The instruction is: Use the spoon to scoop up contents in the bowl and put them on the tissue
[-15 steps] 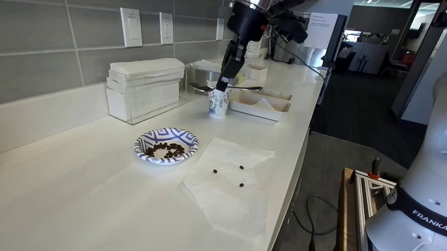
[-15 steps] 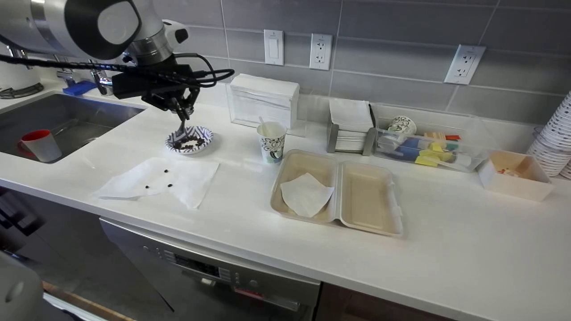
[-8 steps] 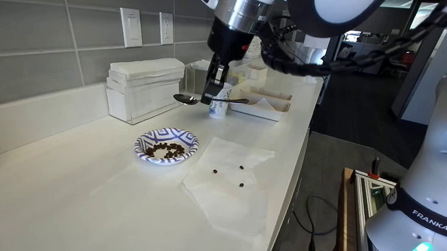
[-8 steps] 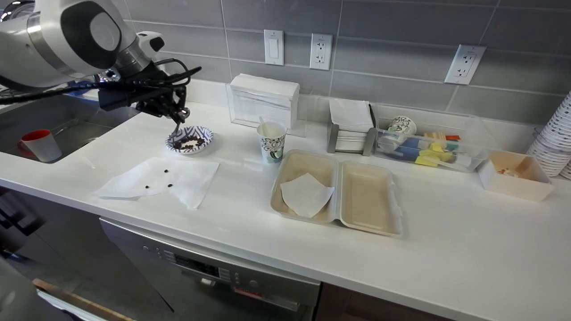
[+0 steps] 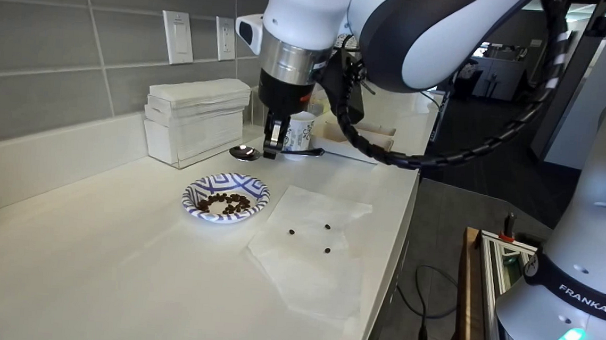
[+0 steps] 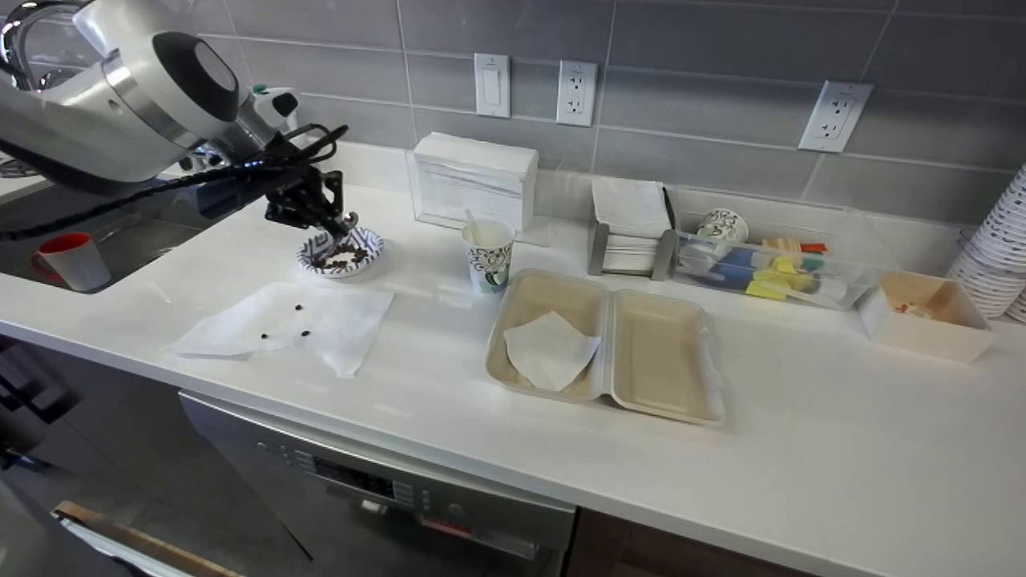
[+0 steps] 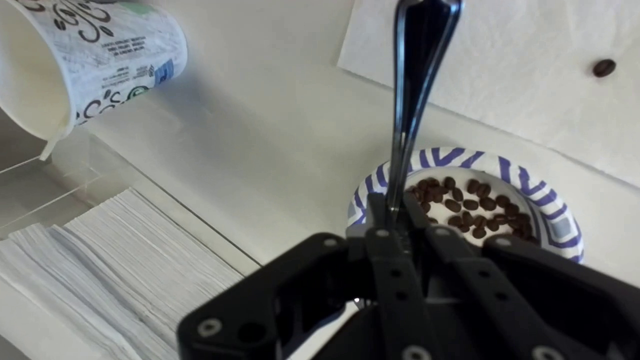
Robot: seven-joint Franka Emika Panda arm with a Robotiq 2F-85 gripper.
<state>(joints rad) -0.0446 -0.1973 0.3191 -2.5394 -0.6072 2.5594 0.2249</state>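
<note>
My gripper is shut on the spoon's handle, holding it above the counter just beyond the bowl in an exterior view. The spoon bowl looks empty. In the wrist view the handle rises from between the fingertips; the spoon bowl is hidden there. The blue-and-white bowl lies below the gripper, with dark brown beans spread in it. The white tissue lies flat beside the bowl, with three beans on it.
A patterned paper cup with a stirrer stands near the bowl. A napkin dispenser stands by the wall. An open takeout box lies on the counter beyond the cup. A sink with a red-and-white mug is on the far side.
My gripper has moved down and toward the bowl with the spoon in it, lowering the spoon from cup-rim height to nearer the counter. The bowl, beans and tissue have not moved.
</note>
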